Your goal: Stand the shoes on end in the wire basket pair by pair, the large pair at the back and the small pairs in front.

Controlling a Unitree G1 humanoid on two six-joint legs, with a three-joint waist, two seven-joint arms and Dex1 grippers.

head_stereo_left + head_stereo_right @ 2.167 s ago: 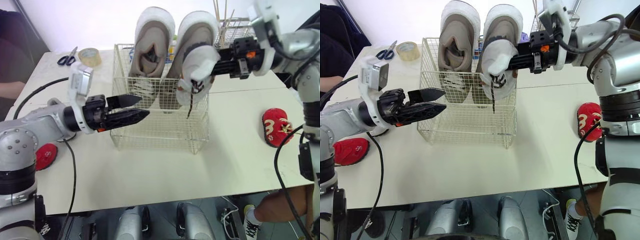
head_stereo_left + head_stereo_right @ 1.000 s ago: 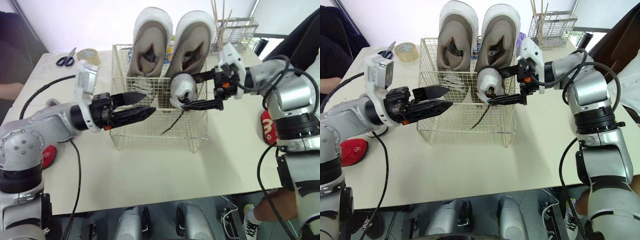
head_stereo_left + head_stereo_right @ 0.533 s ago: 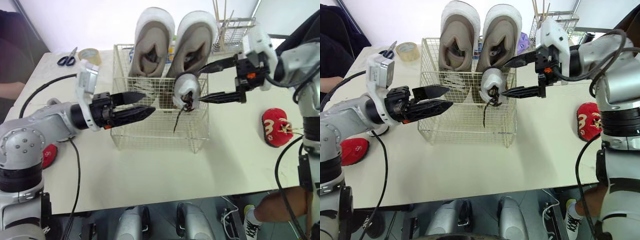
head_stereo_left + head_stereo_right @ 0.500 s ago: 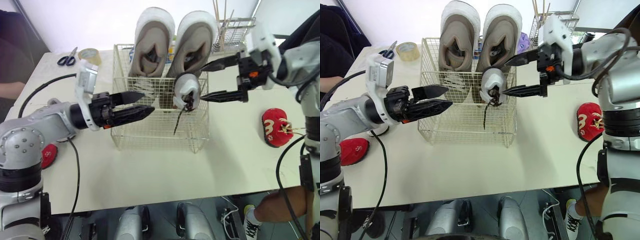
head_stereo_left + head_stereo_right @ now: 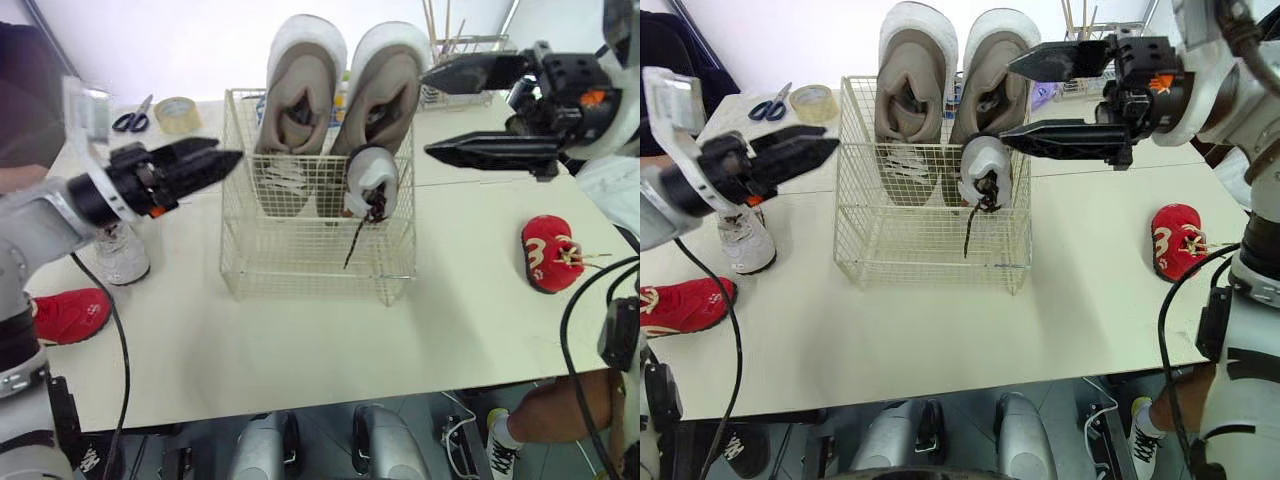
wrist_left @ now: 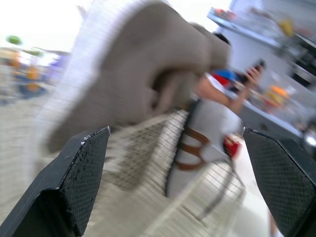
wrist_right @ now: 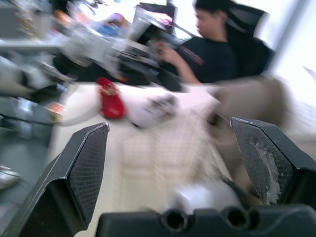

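A wire basket [image 5: 310, 262] on a table [image 5: 300, 345] holds the large pair [image 5: 300, 100] on end at the back and one small white shoe [image 5: 370, 178] upright at the front right. The right gripper [image 5: 427, 112] hangs wide open and empty above and just right of that shoe. The left gripper [image 5: 222, 160], blurred, seems open and empty left of the basket, near another white shoe [image 5: 122, 255]. Two red shoes [image 5: 552, 254] lie outside the basket.

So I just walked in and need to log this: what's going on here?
The robot is standing shoes on end in the wire basket. The large beige pair is at the back, one small white shoe in front. The left gripper and right gripper are open, empty, either side of the basket. A second white shoe and two red shoes lie on the table.
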